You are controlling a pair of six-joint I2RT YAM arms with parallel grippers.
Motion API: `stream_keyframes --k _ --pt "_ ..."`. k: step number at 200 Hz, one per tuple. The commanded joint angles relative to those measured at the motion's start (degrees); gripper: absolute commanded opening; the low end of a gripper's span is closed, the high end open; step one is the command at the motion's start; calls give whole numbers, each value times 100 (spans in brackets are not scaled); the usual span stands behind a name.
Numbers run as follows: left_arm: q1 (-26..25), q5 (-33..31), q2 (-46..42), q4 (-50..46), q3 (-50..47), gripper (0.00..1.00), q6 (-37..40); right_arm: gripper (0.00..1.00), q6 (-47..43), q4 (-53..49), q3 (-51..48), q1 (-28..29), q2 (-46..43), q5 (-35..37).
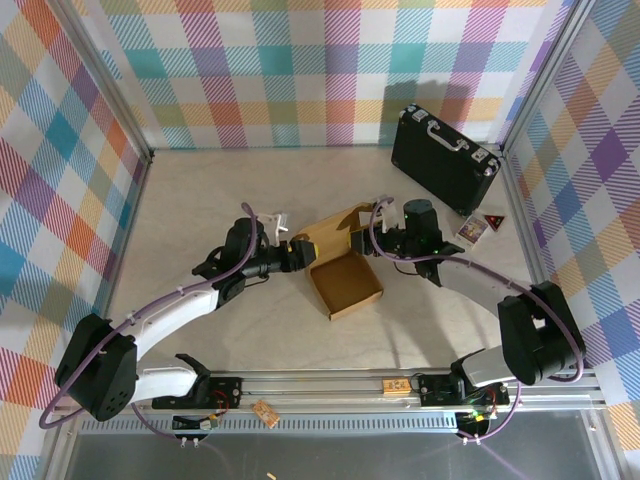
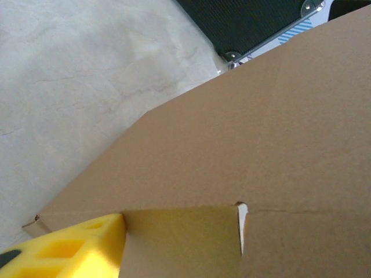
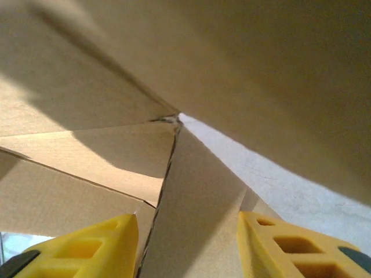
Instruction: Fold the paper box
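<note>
Checked pastel walls round a pale beige table (image 1: 200, 200), top view. Paper box (image 1: 345, 285) sits mid-table, just ahead of both arms: shallow open tray w/ one big flap (image 1: 335, 232) standing up at its far side. Left claw (image 1: 297, 255) is at the flap's left edge, right claw (image 1: 365, 240) at its right edge. Too small here to tell if either is open or closed. Black case (image 1: 445, 160) w/ silver trim lies far right, well apart from the paper box. Small card (image 1: 470, 228) lies near it.

Left wrist: brown cardboard close up, a notch cut btwn two panels. One yellow finger (image 2: 69, 249) bottom left, touching a panel's edge. The claw is open. Case corner at top, table at left.

Right wrist: two yellow fingers (image 3: 87, 252) apart at bottom, a cardboard panel btwn them, more panels above. Whether they pinch it, can't tell.
</note>
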Motion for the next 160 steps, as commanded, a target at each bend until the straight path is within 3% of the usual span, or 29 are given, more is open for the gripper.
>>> stream_keyframes --k 1,160 --pt "-119 -57 103 355 -57 64 -250 49 178 -280 -123 240 -101 19" --pt "-296 -42 494 910 -363 67 -506 50 200 -276 -729 313 -638 152"
